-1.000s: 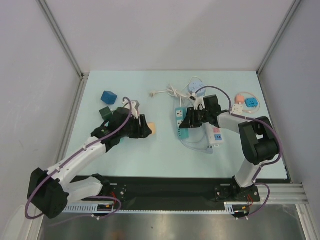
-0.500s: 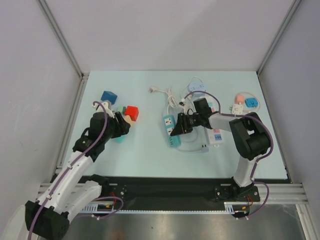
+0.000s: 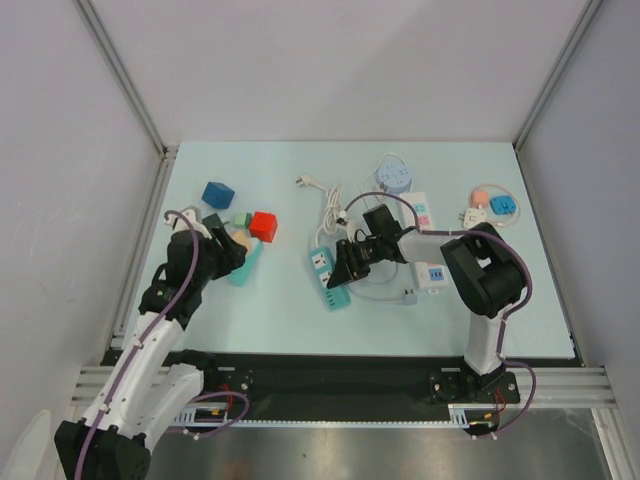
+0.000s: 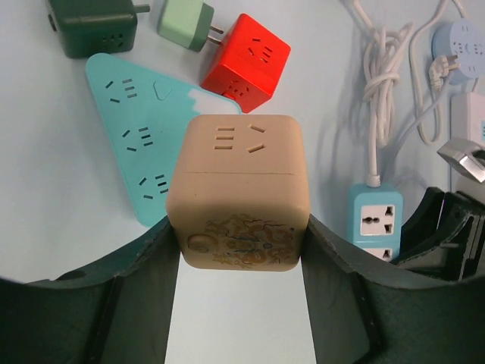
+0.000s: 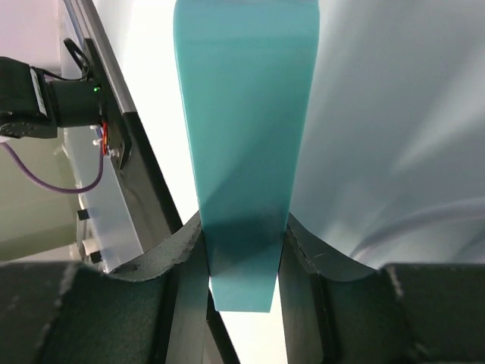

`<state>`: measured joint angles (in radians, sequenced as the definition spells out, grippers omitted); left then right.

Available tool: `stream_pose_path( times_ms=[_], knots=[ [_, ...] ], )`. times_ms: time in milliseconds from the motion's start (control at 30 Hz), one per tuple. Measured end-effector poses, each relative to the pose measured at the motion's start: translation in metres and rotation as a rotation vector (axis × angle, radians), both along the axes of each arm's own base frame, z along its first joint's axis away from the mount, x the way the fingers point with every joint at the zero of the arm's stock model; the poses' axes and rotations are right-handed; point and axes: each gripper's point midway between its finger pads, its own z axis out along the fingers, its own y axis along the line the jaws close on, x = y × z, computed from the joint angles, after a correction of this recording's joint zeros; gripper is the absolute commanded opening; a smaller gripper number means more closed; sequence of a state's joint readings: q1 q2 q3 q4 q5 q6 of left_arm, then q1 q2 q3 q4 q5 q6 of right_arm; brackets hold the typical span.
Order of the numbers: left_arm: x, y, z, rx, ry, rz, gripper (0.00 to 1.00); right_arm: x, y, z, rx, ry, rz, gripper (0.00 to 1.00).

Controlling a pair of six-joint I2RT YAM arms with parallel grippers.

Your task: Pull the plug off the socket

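My left gripper [image 3: 228,252] is shut on a beige cube plug [image 4: 239,189], its fingers [image 4: 144,273] pressing both sides. The cube hangs over the right edge of a turquoise triangular socket [image 4: 132,129], seen in the top view [image 3: 246,268] beside my left gripper. I cannot tell if they touch. My right gripper [image 3: 346,264] is shut on a teal power strip [image 3: 324,270], which fills the right wrist view [image 5: 242,136] between the fingers [image 5: 186,265]. The strip's end also shows in the left wrist view [image 4: 375,227].
A red cube [image 3: 263,226], a blue cube [image 3: 217,193], a dark green adapter [image 3: 213,222] and a light green plug [image 4: 186,23] lie behind the triangle. A knotted white cord [image 3: 330,195], white strips [image 3: 431,272] and small plugs [image 3: 503,205] lie to the right.
My left gripper has drawn back left with the beige cube, uncovering the red cube and the triangle. My right gripper has moved left and nearer, taking the teal strip with it.
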<state>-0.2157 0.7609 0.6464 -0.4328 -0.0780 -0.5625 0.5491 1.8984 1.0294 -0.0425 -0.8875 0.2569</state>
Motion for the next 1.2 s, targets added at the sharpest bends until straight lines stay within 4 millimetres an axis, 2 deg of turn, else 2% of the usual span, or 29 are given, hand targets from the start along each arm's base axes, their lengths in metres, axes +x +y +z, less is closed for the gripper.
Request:
stream_pose_path(
  times_ms=[33,100,200,233,333,500,700,767,900,933,967,1033,1067,1167,1200],
  knots=[
    [0.001,0.003,-0.001,-0.009,0.002,0.013,0.00,-0.002,0.001,-0.003,-0.011,0.012,0.002,0.39],
    [0.001,0.007,-0.007,-0.033,0.012,0.035,0.00,-0.003,0.002,-0.003,-0.027,0.013,0.006,0.48],
    [0.002,0.014,-0.020,-0.070,0.049,0.072,0.00,0.002,0.000,-0.006,-0.061,-0.030,0.005,0.67],
    [0.002,0.017,-0.026,-0.082,0.068,0.087,0.00,0.005,-0.001,-0.007,-0.076,-0.046,0.003,0.80],
    [0.007,0.025,-0.037,-0.121,0.112,0.133,0.00,0.014,-0.005,-0.006,-0.114,-0.107,0.012,0.98],
    [0.026,0.038,-0.050,-0.180,0.158,0.191,0.00,0.026,-0.017,0.016,-0.159,-0.304,0.062,1.00],
    [0.065,0.037,-0.064,-0.202,0.234,0.174,0.01,0.040,-0.038,0.076,-0.119,-0.556,0.082,1.00],
    [0.079,0.036,-0.065,-0.207,0.237,0.165,0.05,0.046,-0.047,0.091,-0.110,-0.617,0.067,1.00],
    [0.104,0.035,-0.068,-0.214,0.239,0.152,0.12,0.054,-0.060,0.101,-0.111,-0.668,0.042,1.00],
    [0.110,0.035,-0.068,-0.216,0.240,0.149,0.15,0.055,-0.063,0.100,-0.115,-0.669,0.040,1.00],
    [0.117,0.035,-0.067,-0.217,0.236,0.147,0.27,0.054,-0.064,0.099,-0.118,-0.669,0.043,1.00],
    [0.128,0.035,-0.071,-0.219,0.243,0.144,0.40,0.052,-0.065,0.094,-0.124,-0.663,0.051,1.00],
    [0.131,0.035,-0.073,-0.220,0.248,0.142,0.51,0.051,-0.066,0.093,-0.126,-0.661,0.053,1.00],
    [0.132,0.035,-0.081,-0.217,0.268,0.139,0.68,0.050,-0.067,0.091,-0.131,-0.661,0.059,1.00],
    [0.131,0.035,-0.082,-0.211,0.271,0.136,0.70,0.050,-0.067,0.090,-0.131,-0.664,0.062,1.00]
  ],
)
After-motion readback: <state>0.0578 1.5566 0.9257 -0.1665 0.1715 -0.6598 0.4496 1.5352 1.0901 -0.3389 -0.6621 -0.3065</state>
